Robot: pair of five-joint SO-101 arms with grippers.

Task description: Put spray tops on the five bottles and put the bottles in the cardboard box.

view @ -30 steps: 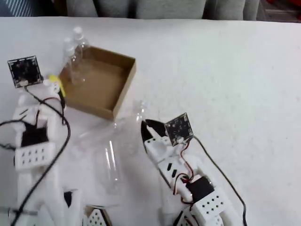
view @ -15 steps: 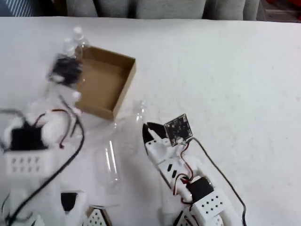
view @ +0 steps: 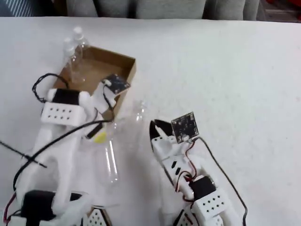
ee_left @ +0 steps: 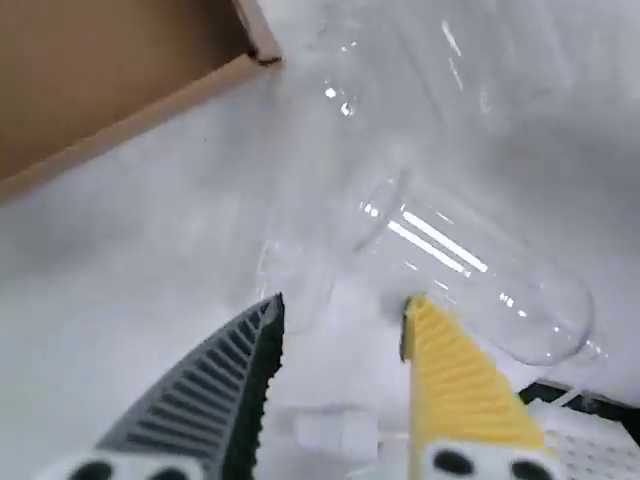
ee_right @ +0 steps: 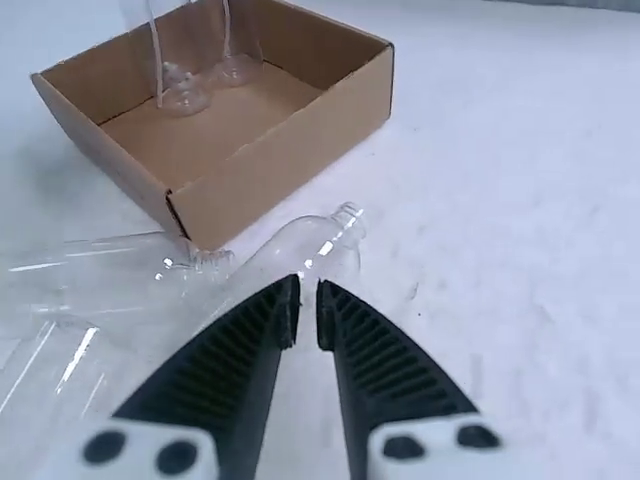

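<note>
High view: cardboard box [view: 113, 53] at upper left of frame, open side up, on white table [view: 225, 70]. First capped bottle [view: 70, 61] upright in the box's upper-left corner, white spray top on. Second capped bottle [view: 82, 47] close beside it, also upright with its top on.

Below the box, on the table: long clear bottle [view: 110, 160] lying flat, no top, lengthwise up-and-down in frame. Short clear bottle [view: 138, 112] lying just right of the box's lower-right corner, no top either.

Right wrist view: third clear bottle [ee_right: 100, 262] lying with bare neck near the box corner, beside the short one.

Left wrist view: left gripper [ee_left: 345, 305] low over the table just outside the box's lower wall. Grey and yellow fingers moderately wide apart, nothing between them. Long clear bottle close beyond the yellow tip, not touched.

Right wrist view again: right gripper [ee_right: 305, 290] with black fingers all but closed – slim gap only, holding nothing. Tips near the body of the short clear bottle, open neck pointing away from them. In high view, sits at centre of frame, arm running to lower right.
</note>
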